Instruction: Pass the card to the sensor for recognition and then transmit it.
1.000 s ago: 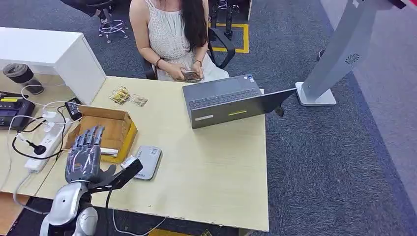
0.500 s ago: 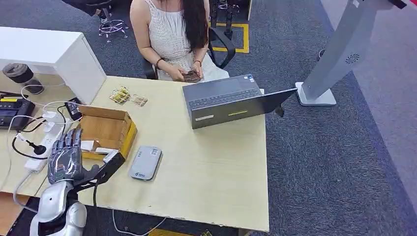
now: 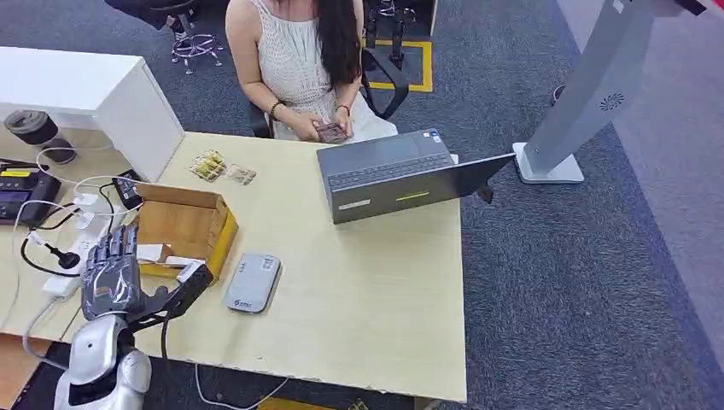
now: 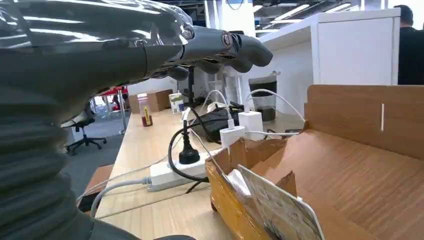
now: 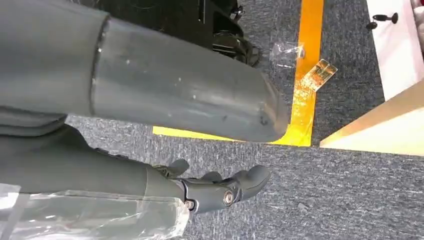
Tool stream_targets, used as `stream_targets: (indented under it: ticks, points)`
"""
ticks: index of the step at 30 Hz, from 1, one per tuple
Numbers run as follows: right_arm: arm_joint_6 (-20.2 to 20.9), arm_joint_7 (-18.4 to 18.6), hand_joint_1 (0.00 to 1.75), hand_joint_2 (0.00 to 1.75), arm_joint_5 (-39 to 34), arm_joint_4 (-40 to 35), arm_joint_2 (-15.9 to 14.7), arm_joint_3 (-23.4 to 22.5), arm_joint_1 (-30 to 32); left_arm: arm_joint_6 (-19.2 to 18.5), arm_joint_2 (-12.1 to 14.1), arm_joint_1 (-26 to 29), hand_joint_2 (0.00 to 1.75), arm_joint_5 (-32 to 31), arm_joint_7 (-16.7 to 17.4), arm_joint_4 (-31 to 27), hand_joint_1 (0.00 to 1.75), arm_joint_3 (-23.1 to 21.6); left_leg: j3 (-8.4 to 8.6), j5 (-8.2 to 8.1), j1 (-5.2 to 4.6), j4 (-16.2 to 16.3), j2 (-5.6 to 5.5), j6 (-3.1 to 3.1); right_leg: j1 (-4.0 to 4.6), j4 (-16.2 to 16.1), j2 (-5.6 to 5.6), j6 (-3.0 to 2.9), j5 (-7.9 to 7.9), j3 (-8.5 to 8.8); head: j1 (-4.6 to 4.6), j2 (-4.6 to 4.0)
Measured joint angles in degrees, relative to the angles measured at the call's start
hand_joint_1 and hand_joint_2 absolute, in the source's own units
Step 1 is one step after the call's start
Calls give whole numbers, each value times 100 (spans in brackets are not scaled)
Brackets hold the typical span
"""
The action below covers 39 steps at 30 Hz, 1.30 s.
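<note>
Desk [image 3: 367, 282]: left hand [image 3: 111, 273] prob. empty, fingers spread.

- Grey carpet floor [image 3: 580, 282] with yellow tape lines [image 3: 424, 64]
- Light wooden desk [image 3: 367, 290], white cabinet [image 3: 94, 94] next to it
- Office chair [image 3: 380, 77] behind the desk
- Grey stand base [image 3: 551, 166] over by the laptop [image 3: 384, 175]
</note>
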Motion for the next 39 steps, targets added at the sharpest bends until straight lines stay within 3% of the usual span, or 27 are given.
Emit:
stream_targets:
  ticks: [12,21,39]
  points:
    - [11,11,0,0,59,4,0,0,-4,72,225,-176,175,0,-33,345,0,-135,0,0,-1,0,0,0,0,0,0,0,0,0,2,0]
    - [31,11,0,0,90,7,0,0,-4,92,275,-220,175,0,59,496,0,-210,0,0,-1,0,0,0,0,0,1,0,0,0,0,0]
    - [17,7,0,0,120,9,4,0,3,253,382,-202,175,0,-118,612,0,-275,-1,0,-1,0,0,0,0,0,0,0,0,0,0,0]
